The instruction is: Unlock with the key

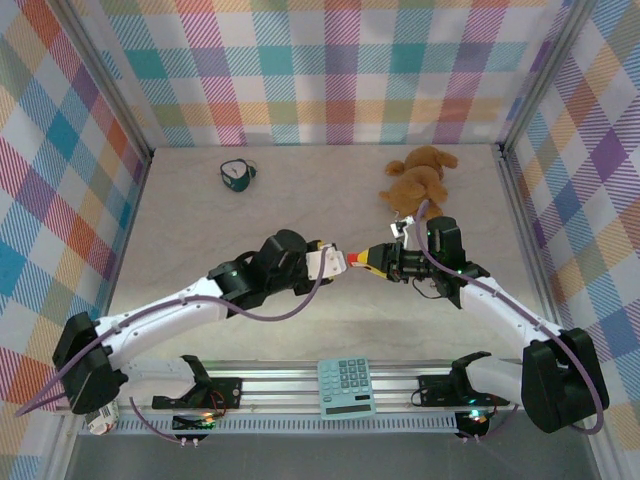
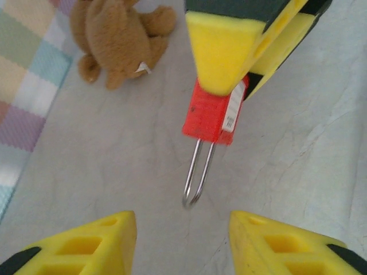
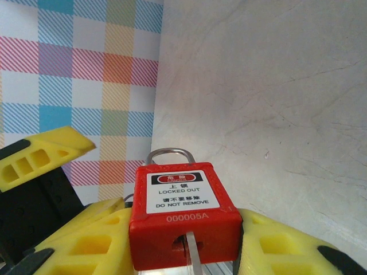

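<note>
Our right gripper (image 3: 186, 243) clamps the red padlock (image 3: 183, 200); our left gripper (image 2: 183, 240) hangs partly open and empty, facing its shackle (image 2: 195, 172).

One red padlock (image 3: 179, 197), one slim key (image 3: 193, 253), one plush toy (image 1: 418, 178), one calculator (image 1: 347, 388), one small green object (image 1: 237, 175)

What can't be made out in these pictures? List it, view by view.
- Right wrist: a silvery sliver under the red padlock runs off the bottom edge; whether it is the key cannot be told.
- Top view: the padlock is mostly hidden between the left gripper and right gripper.
- Top view: the small dark object at the back is too small to identify.
</note>
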